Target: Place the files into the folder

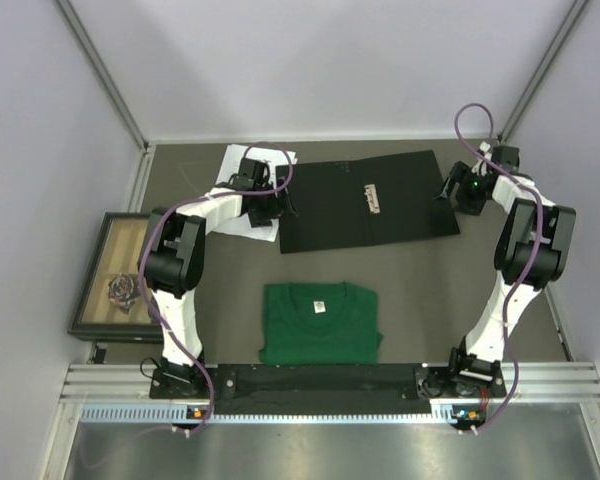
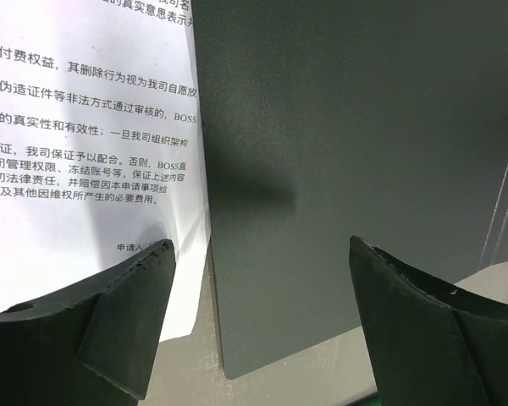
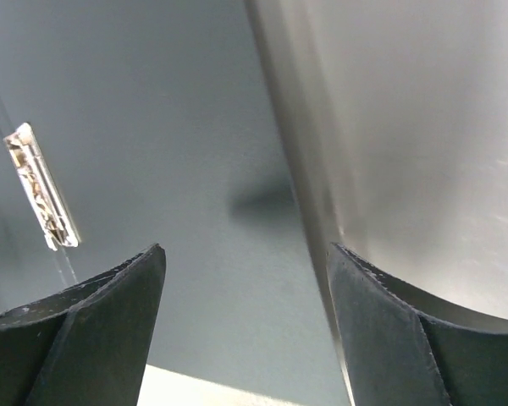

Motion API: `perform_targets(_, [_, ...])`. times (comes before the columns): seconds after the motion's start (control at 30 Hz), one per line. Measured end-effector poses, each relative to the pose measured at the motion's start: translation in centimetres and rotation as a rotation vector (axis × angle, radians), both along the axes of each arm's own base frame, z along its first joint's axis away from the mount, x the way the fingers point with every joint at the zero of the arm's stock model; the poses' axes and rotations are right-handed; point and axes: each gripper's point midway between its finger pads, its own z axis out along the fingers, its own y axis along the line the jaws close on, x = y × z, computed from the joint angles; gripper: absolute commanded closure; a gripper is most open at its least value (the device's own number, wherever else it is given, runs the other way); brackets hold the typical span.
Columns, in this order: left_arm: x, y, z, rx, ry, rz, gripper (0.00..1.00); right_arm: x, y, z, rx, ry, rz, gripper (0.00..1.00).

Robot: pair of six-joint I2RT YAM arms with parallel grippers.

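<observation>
Lying beside the left edge of the open folder (image 1: 370, 205), the printed files (image 2: 93, 152) look thin, light and floppy, best pinched at that near margin, where the left gripper (image 2: 261, 254) hangs spread open; the right gripper (image 3: 245, 254), likewise released, hovers at the folder's right edge.
</observation>
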Motion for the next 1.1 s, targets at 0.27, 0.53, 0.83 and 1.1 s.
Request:
perform_targets(0.27, [0.0,-0.1,-0.1,0.003,-0.007,-0.013,0.12,-0.2,0.5,-1.4,0.029,0.014,0.007,0.28])
perform_targets(0.53, [0.0,-0.3,0.0,0.001,-0.014,-0.019,0.11,-0.6,1.0,-2.0,0.063,0.019,-0.012,0.70])
perform_targets(0.83, [-0.5,-0.6,0.2,0.015,-0.044,-0.034,0.10,-1.9,0.4,-1.2,0.093,0.007,-0.083,1.00])
perform_targets(1.1, [-1.2,-0.8,0.8,0.025,-0.045,-0.048,0.09,-4.7,0.0,0.0,0.056,0.012,-0.127,1.00])
